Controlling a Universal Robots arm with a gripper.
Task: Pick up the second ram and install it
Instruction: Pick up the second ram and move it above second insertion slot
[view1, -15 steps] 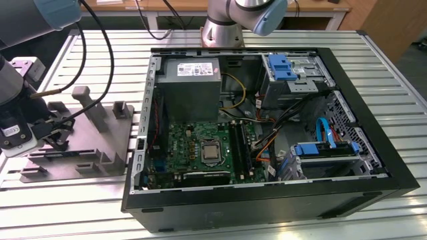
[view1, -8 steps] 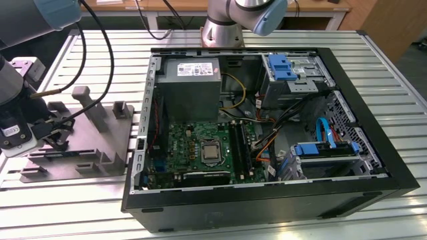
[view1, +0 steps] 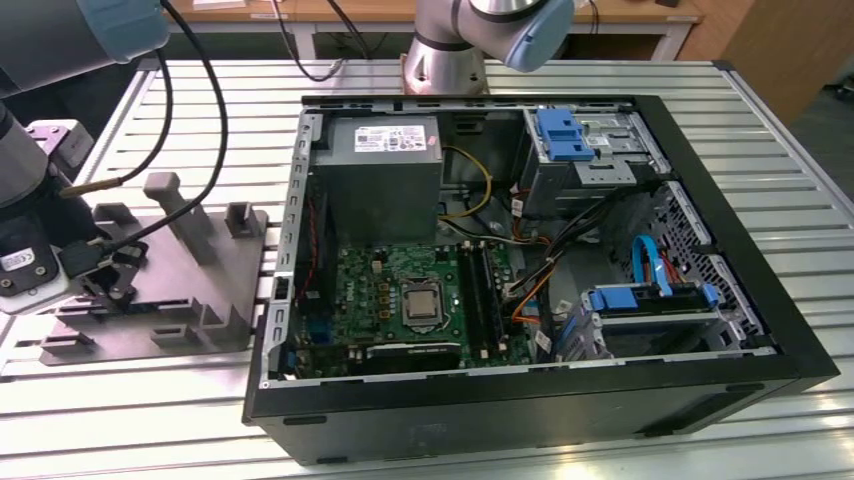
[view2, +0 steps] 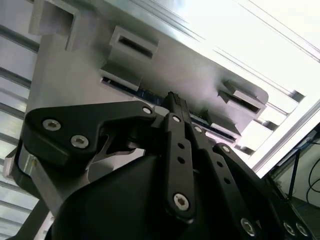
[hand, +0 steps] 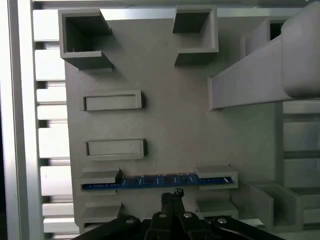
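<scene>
**Clerk:** Containers first?

**Inspector:** The open computer case lies on the slatted table. In it sit the green motherboard, the grey power supply and drive cages with blue latches. Towards the exterior view's left, just beside the case, lies the grey fixture plate.

**Clerk:** And the second ram?

**Inspector:** It stands on edge in a slot of the fixture plate, held between two raised blocks. It shows as a long blue strip in the first wrist view.

**Clerk:** What do the views add to each other?

**Inspector:** The exterior view gives the case and its contents. The first wrist view looks straight down on the plate and the ram's whole length. The second wrist view shows the plate at a slant, with the ram partly behind the black linkage.

**Clerk:** Arm pose?

**Inspector:** The arm reaches in from the exterior view's left edge. Its wrist hangs over the plate, with the gripper pointing down.

**Clerk:** Fingers?

**Inspector:** They are pressed together with nothing between them, as both wrist views show. The tips are just beside the ram's middle. I cannot tell whether they touch it.
</scene>
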